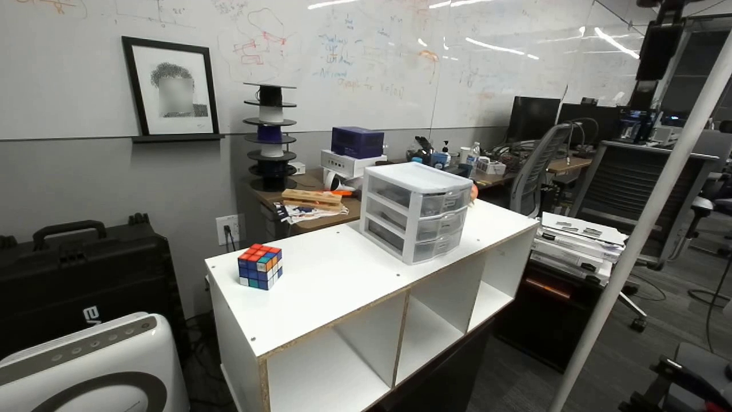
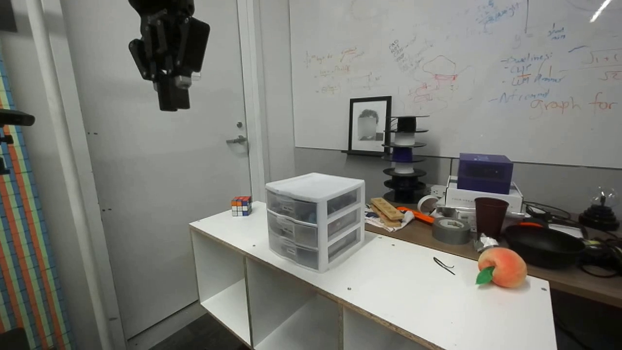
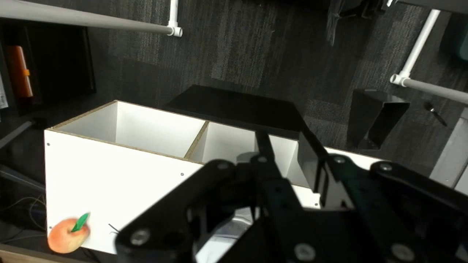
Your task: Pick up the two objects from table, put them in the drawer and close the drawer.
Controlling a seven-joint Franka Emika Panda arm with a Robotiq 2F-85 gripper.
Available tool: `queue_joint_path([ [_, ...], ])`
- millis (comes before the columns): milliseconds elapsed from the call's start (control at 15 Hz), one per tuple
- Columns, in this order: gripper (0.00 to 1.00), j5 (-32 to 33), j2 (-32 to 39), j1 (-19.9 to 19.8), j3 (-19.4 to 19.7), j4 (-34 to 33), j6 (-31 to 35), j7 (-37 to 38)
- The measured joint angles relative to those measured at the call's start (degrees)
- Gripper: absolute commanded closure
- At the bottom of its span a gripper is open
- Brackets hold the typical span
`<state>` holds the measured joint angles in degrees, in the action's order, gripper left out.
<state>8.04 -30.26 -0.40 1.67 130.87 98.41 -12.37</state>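
On the flat top of the white shelf unit [image 2: 413, 287], in an exterior view, the drawer unit [image 2: 322, 228] is taken as the centre of the clock. At nine o'clock from it the puzzle cube [image 2: 241, 206] is placed, and at half past three an orange-pink peach [image 2: 508, 267] with a green leaf; the two are separated by the drawer unit. Near the peach a thin dark strip [image 2: 443, 265] is laid. On the brown desk [image 2: 580, 286], at about three o'clock, a dark red cup [image 2: 491, 216], a roll of grey tape [image 2: 449, 236] and a round black pan [image 2: 544, 245] are crowded together. Between nine and ten o'clock a smooth white pole [image 2: 69, 170] is seen. At ten o'clock the black gripper [image 2: 174, 99] is held high. In the wrist view its fingers [image 3: 264, 149] are parted moderately, the shelf unit is seen through the gap, and nothing is gripped; the drawer unit is mostly covered there. The shelf unit is made of board with raw, speckled edges. The three drawers [image 2: 293, 232] are of translucent plastic, slightly bowed in front, all pushed in.
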Motion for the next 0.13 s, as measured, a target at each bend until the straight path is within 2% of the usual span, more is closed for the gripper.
queue_joint_path([
  [133, 0.71, 0.0, 1.24, 0.15, -0.15, 0.11, 0.13, 0.11],
])
